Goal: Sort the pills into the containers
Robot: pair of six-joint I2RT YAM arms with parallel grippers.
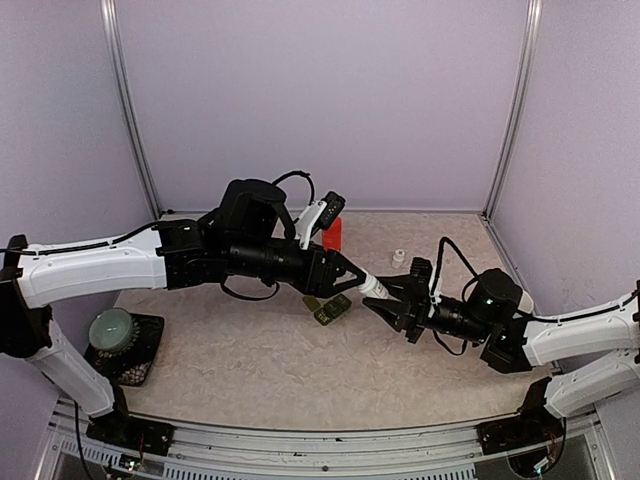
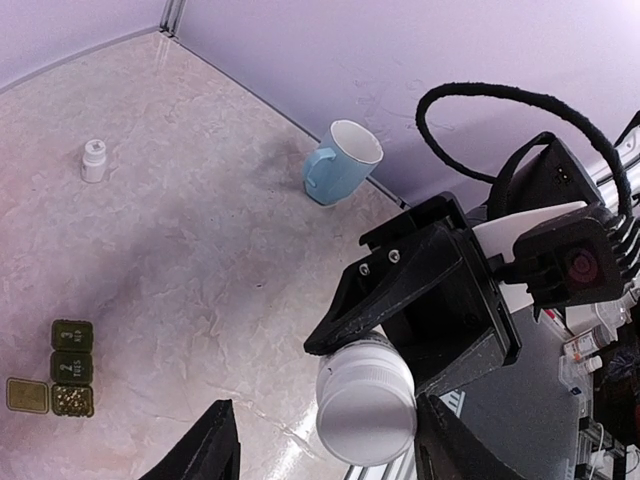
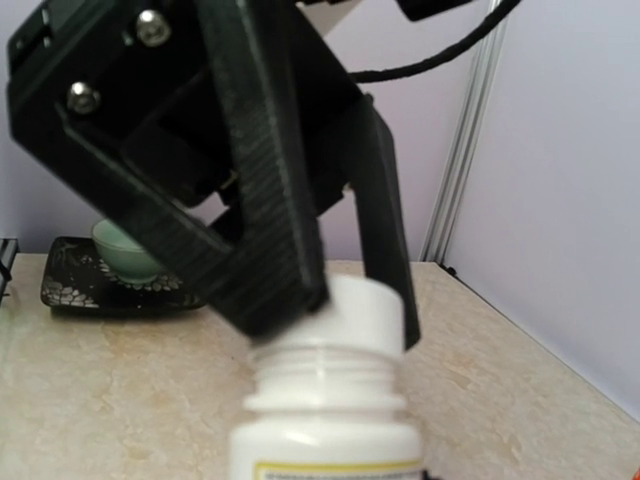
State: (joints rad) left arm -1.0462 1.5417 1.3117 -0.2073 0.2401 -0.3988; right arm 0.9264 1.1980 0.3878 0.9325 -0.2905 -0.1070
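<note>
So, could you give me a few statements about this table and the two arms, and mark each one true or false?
The right tool grips a white bottle. True.
The bottle's cap is off and set aside. False: it is on top of the bottle's neck, between the fingers of the left tool.
A pale blue mug stands on the table. True.
All three lids of the green pill box are shut. False: one end lid is flipped open.
</note>
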